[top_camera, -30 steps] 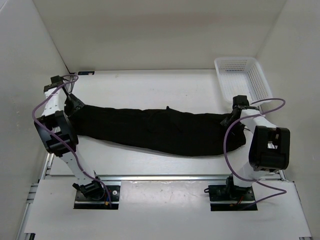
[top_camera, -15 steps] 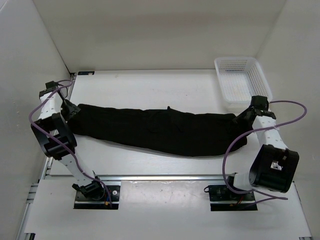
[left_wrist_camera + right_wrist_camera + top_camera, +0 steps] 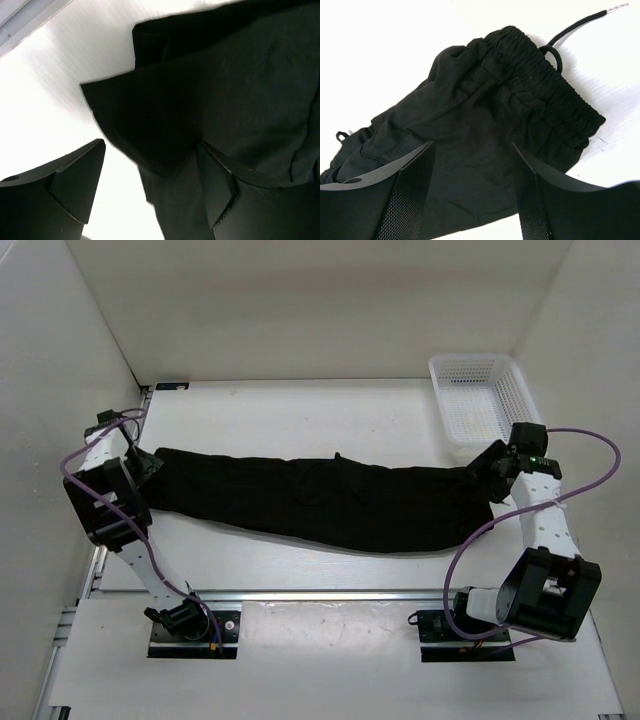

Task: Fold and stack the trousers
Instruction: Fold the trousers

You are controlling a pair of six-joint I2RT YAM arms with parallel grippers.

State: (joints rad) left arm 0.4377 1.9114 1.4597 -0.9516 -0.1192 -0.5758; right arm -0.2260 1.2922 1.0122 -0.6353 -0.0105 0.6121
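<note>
Left gripper (image 3: pixel 143 462): at the left edge of the table (image 3: pixel 300 410), low over the cuff end of the trousers (image 3: pixel 320 502). Fingers spread apart, clamped on nothing. In the wrist view, one finger (image 3: pixel 75 185) over bare table, the other (image 3: pixel 220 190) over cloth, the layered leg hems (image 3: pixel 130 115) between them.

Trousers: black, laid lengthwise across the table from left to right, legs one on the other, flat apart from mild wrinkles. Not yet folded crosswise.

Right gripper (image 3: pixel 497 465): at the waist end, fingers likewise apart and holding nothing. Elastic waistband (image 3: pixel 545 85) and loose drawstring (image 3: pixel 575 27) just ahead of the tips.

Basket (image 3: pixel 440 390): white mesh, far right corner, near the waistband. Nothing visible inside.

Step in hand, by judgement: lining up on both ends ahead of the first crosswise fold. Next move likely to call for closing on every layer at the hems and at the waistband, then carrying one end over the other without dragging the middle. Drawstring worth keeping clear of the fold.
</note>
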